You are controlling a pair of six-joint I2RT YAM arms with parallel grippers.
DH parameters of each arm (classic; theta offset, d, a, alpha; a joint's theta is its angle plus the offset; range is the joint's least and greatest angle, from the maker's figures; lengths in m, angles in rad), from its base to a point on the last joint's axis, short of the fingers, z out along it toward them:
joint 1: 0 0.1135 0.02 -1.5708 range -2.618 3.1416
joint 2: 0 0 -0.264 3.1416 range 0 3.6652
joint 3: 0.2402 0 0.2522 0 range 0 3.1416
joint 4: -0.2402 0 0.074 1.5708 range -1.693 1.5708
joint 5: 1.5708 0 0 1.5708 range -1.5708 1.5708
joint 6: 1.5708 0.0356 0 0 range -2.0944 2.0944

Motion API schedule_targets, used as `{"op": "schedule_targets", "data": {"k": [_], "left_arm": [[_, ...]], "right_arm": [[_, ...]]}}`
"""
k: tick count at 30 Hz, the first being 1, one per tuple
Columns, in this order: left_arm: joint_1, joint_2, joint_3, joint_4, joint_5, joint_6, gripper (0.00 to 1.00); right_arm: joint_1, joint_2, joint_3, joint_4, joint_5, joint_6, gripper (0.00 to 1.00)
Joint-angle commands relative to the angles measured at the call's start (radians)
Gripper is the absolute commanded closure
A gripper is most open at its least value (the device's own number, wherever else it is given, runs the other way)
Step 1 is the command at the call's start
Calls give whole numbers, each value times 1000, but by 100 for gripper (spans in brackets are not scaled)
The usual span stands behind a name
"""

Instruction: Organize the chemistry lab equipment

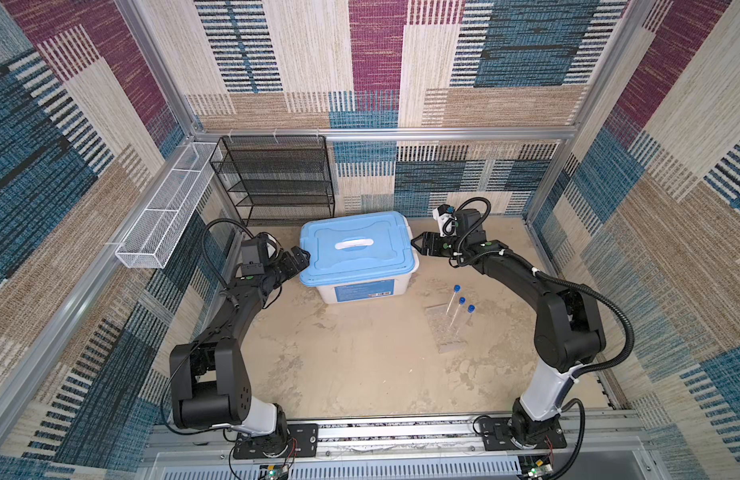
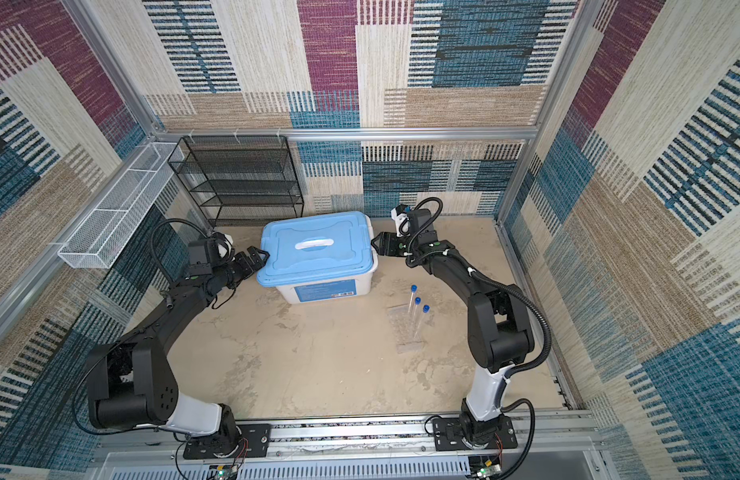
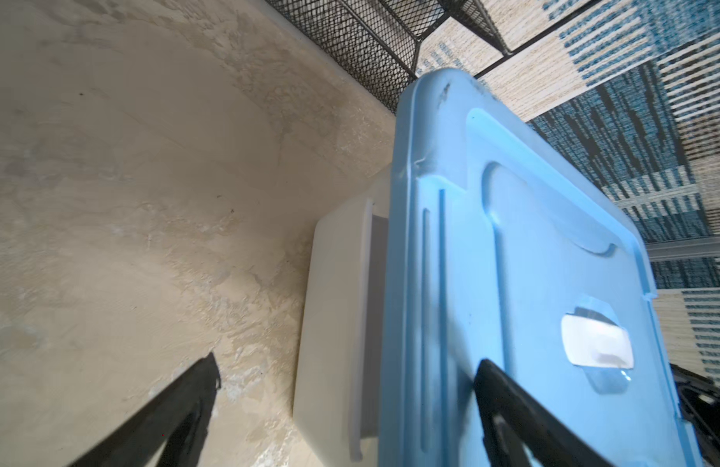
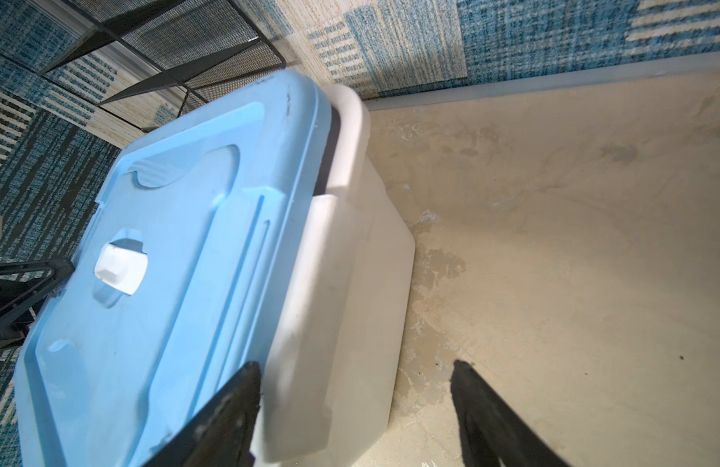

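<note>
Three long clear tubes (image 1: 459, 311) with blue caps stand caps-up in a clear plastic rack (image 1: 441, 329) on the beige worktop (image 1: 360, 365). In both top views they are on the right side, in front of the big white bin (image 1: 351, 291) and near the right arm's elbow. The tubes sit close together in a short staggered row. The rack is nearly see-through, so its outline (image 2: 405, 332) is faint against the mottled surface, and how many slots it has cannot be told.

Both grippers are up at the bin, well apart from the rack. The left gripper (image 1: 298, 257) has its jaws spread wide across the left edge of the blue lid (image 1: 356, 249). The right gripper (image 1: 418, 243) is likewise spread wide at the lid's right edge. In each wrist view one finger (image 3: 487, 380) (image 4: 245, 388) lies over the lid and the other is out over the worktop. Neither holds anything that can be made out.
</note>
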Motion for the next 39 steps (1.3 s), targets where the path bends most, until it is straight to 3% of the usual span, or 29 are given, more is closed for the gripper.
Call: {"op": "schedule_targets", "data": {"k": [1,10,15,17,21,25,31,39], "left_arm": [[2,12,-2,-5,-3,-3,15],[2,3,17,-129,-160,56,34],[2,5,6,-123,-176,55,45],[0,4,1,-101,-145,54,42],[-10,5,14,-59,-77,60,22],[-20,-11,42,-65,-78,68,8],[-21,-27,47,-48,-64,57,5],[-88,7,140,-185,-132,113,11]], "right_arm": [[0,26,10,-1,6,-12,25],[-27,35,-37,-23,106,15,29],[-54,42,-51,-40,118,15,31],[-55,46,-56,-34,104,17,31],[-56,24,-75,17,48,33,31],[-63,-29,-53,15,86,27,29],[-60,-94,-12,40,10,44,20],[35,-60,53,-30,105,-8,15]]}}
